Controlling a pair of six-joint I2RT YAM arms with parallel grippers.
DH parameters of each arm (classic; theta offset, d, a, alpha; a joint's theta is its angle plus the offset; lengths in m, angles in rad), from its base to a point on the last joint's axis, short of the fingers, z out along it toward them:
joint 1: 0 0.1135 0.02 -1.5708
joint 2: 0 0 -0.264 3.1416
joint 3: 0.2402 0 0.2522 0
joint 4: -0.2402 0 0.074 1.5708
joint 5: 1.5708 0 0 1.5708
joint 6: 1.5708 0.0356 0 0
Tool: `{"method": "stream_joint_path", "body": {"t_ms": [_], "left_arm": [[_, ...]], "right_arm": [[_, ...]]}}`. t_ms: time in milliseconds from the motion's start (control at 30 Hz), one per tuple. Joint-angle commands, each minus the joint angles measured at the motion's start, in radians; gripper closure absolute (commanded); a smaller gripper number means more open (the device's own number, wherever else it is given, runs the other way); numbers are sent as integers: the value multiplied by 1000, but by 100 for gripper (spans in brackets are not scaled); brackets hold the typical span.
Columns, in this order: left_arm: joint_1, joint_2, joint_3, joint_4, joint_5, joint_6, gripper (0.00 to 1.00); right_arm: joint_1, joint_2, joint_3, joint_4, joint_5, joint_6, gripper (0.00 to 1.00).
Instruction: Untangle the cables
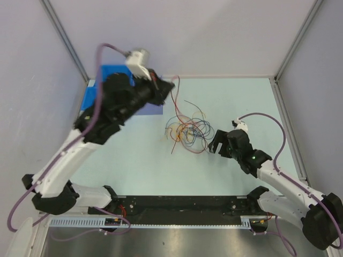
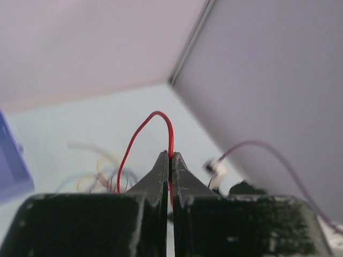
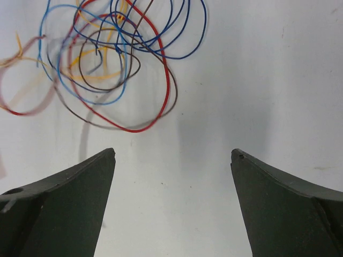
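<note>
The cables lie in a loose tangle of red, orange, blue and dark loops on the pale table. My left gripper is raised above the tangle's far left side. It is shut on a red cable, which arches up out of the closed tips of the left gripper and drops back to the pile. My right gripper sits low just right of the tangle. In the right wrist view it stands wide open with bare table between its fingers, and the cables lie just ahead of it.
A blue box lies at the table's far left, partly under the left arm. Grey walls enclose the back and both sides. The black base rail runs along the near edge.
</note>
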Motion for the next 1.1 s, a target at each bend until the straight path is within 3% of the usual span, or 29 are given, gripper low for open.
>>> {"method": "stream_joint_path", "body": {"t_ms": [0, 133, 267, 367, 433, 500, 633, 700, 833, 967, 1067], "left_arm": [[-4, -5, 262, -100, -20, 137, 100], [-4, -18, 184, -94, 9, 126, 100], [-4, -104, -238, 5, 21, 72, 100], [2, -133, -464, 105, 127, 36, 100], [2, -123, -494, 131, 224, 23, 100], [0, -144, -471, 149, 272, 58, 100], [0, -208, -448, 277, 230, 172, 100], [3, -193, -367, 307, 237, 201, 100], [2, -118, -113, 308, 381, 249, 100], [3, -28, 224, 213, 352, 267, 100], [2, -47, 244, 243, 356, 299, 100]], "right_arm": [[-27, -44, 15, 46, -27, -13, 6], [-46, -68, 20, 34, -35, -16, 7], [-58, -103, 23, 9, -41, -24, 7], [-69, -117, 21, -11, -32, -44, 6], [-69, -119, 21, -12, -27, -55, 6], [-69, -114, 23, 0, -38, -79, 6], [-72, -119, 21, 37, -88, -95, 6], [-67, -122, 21, 64, -128, -93, 6], [-67, -142, 21, 98, -159, -99, 6], [-70, -177, 21, 98, -147, -113, 6], [-76, -214, 23, 86, -124, -128, 5]]}}
